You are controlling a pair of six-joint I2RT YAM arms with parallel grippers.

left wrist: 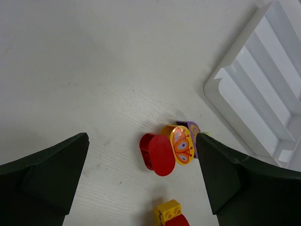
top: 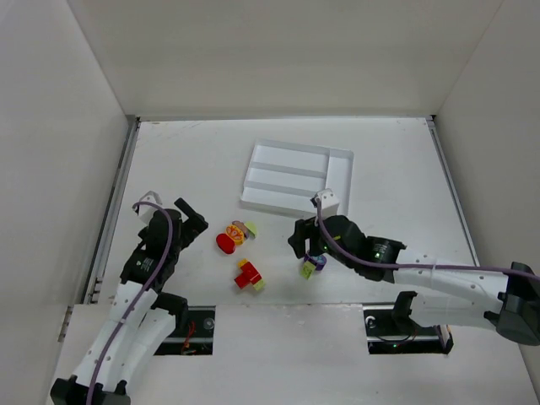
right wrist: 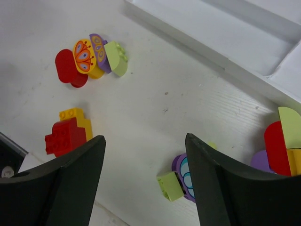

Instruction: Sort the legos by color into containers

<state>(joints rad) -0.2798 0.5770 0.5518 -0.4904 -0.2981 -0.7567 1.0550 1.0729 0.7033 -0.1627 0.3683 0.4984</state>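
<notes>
The legos lie loose on the table in front of the white tray (top: 295, 173), whose containers hold nothing that I can see. A red round piece (left wrist: 157, 154), a yellow butterfly piece (left wrist: 180, 143) and a purple one (left wrist: 193, 129) stand in a row, with a lime piece (right wrist: 116, 58) at its end. My left gripper (left wrist: 142, 139) is open to the left of that row, holding nothing. A red and yellow stack (top: 247, 274) lies nearer. My right gripper (right wrist: 145, 139) is open and holds nothing; a lime brick (right wrist: 169, 186) and a purple round piece (right wrist: 183, 174) lie by its right finger.
More legos, red (right wrist: 277, 148), lime (right wrist: 291, 127), yellow and purple, lie clustered beside my right finger near the tray wall (right wrist: 211, 52). White walls enclose the table on three sides. The near table edge runs just in front of the lime brick.
</notes>
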